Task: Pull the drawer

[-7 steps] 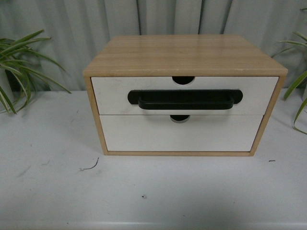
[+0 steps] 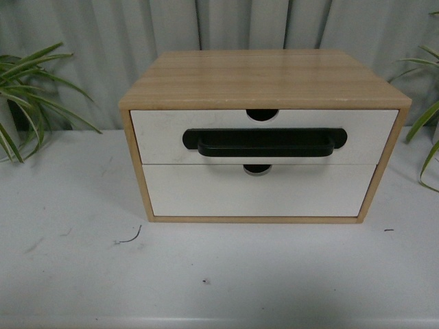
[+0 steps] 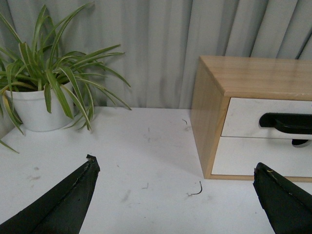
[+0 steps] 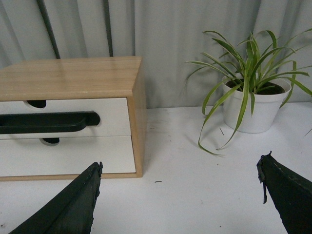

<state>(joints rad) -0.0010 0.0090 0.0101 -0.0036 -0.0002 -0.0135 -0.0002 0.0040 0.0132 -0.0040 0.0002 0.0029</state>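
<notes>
Drawer (image 2: 264,137) is the upper of two in a small wood cabinet (image 2: 264,79) sitting mid-desk (image 2: 219,281), facing me. Front looks flush w/ the cabinet frame, i.e. shut. Long black bar handle (image 2: 264,142) on its oval plate runs horiz across the middle of the white front, and the half-round notch (image 2: 262,114) sits in the top edge, centred. Plain white lower front (image 2: 260,195) is directly under it, w/ its own small notch just below the handle. Left gripper (image 3: 175,163): fingers (image 3: 63,200) released, spread wide, hovering over bare desk off the cabinet's left side, well apart from it and not touching the handle. Right gripper (image 4: 180,162): same story, fingers (image 4: 68,204) released and wide apart, over the desk off the cabinet's right side, clear of the drawer. Spider plant in a white pot (image 3: 34,109) stands on the desk left of the cabinet, and a 2nd potted one (image 4: 253,109) stands to the right, neither touching it. Grey curtain (image 2: 219,27) hangs behind everything. Small curled scrap (image 2: 130,238) lies on the desk near the cabinet's front-left corner; can't tell what it is.
</notes>
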